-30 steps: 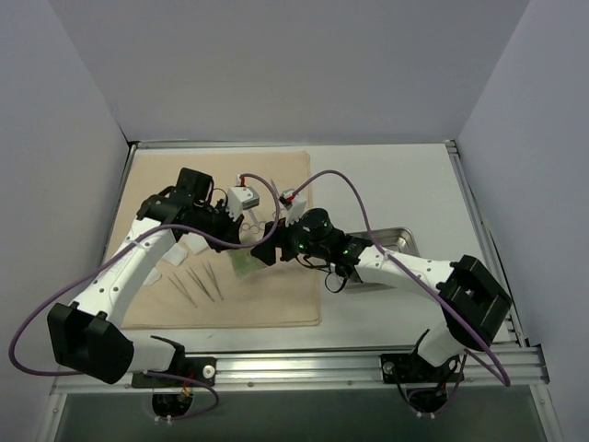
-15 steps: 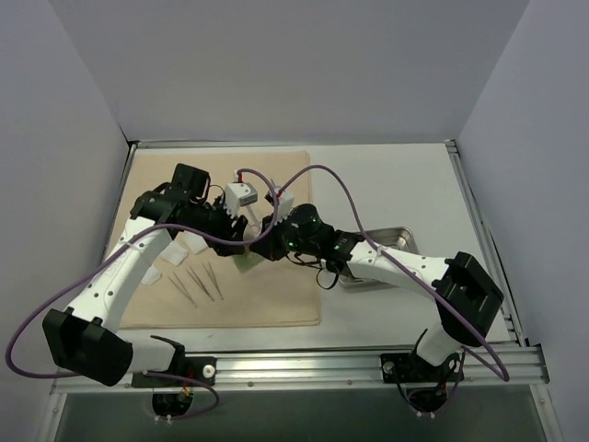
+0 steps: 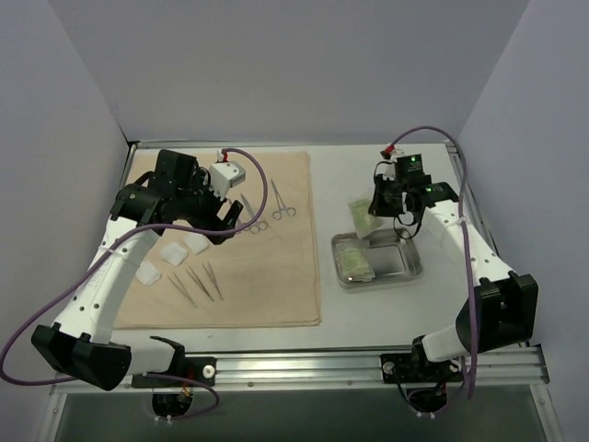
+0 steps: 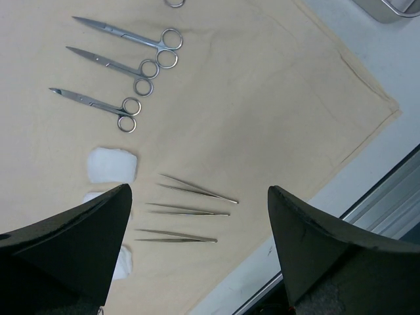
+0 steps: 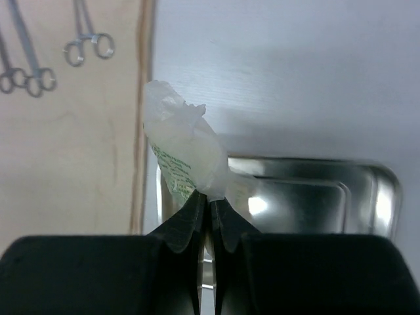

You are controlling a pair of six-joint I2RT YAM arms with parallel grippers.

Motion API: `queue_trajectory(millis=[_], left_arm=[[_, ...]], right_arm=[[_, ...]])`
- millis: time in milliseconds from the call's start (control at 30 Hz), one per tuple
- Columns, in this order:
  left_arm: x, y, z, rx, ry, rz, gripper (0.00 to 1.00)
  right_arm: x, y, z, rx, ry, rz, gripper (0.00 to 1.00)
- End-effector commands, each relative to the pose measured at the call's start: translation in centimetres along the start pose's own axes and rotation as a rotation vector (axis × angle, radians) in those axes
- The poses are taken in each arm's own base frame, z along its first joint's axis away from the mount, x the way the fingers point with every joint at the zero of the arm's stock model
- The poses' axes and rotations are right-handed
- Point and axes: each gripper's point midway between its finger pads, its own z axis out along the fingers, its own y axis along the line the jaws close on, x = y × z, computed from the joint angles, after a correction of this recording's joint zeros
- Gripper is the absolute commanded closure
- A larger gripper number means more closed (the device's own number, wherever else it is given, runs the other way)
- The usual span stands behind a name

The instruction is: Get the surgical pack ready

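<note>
Fingers (image 5: 187, 226) of the right gripper (image 5: 210, 210) pinched on a pale green packet (image 5: 187, 154), at 11 o'clock of the steel tray (image 5: 315, 190), left gripper (image 4: 198, 197) spread wide over the beige cloth (image 4: 275, 92), tweezers (image 4: 187, 210) at the cloth's 7 o'clock, forceps (image 4: 111, 60) at 1 o'clock

Tray (image 4: 400, 8): only a corner shows at the top edge of the left wrist view; in the right wrist view its near side sits behind the right gripper (image 5: 210, 209).
Forceps (image 4: 174, 2): one cut to a ring.
Gauze squares (image 4: 125, 262): two half covered by a finger (image 4: 72, 243) of the left gripper (image 4: 198, 190).
Packet (image 5: 187, 154): print unreadable, lower end pinched from sight.
</note>
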Motion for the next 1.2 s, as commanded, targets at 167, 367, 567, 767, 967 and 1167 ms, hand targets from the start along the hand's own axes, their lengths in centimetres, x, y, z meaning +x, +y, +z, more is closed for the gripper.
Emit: queue_trajectory(millis=[167,367,567,767,967,1167], left_arm=[[-0.1,1.0,0.2,-0.043,0.003,-0.019,0.06],[0.4,0.9,0.4,-0.046,0.012,-0.023,0.06],[0.3,1.1,0.3,-0.054,0.008,-0.020,0.06],[0.3,1.3,0.3,-0.067,0.009,-0.022,0.06],[0.4,1.5,0.4,-0.074,0.013,-0.024,0.06],[0.4,1.6,0.1,-0.085,0.012,-0.023,0.06]], right_arm=[[7.2,-7.9,-2.2,0.217,0.324,0.009,1.00],[9.3,-8.4,-0.5,0.210,0.359,0.032,1.00],[9.9,-9.1,0.2,0.236,0.386,0.058,1.00],[11.2,-10.2,1.0,0.293,0.444,0.080,1.00],[12.0,-10.2,1.5,0.283,0.483,0.090,1.00],[12.6,-10.3,2.3,0.281,0.497,0.104,0.89]])
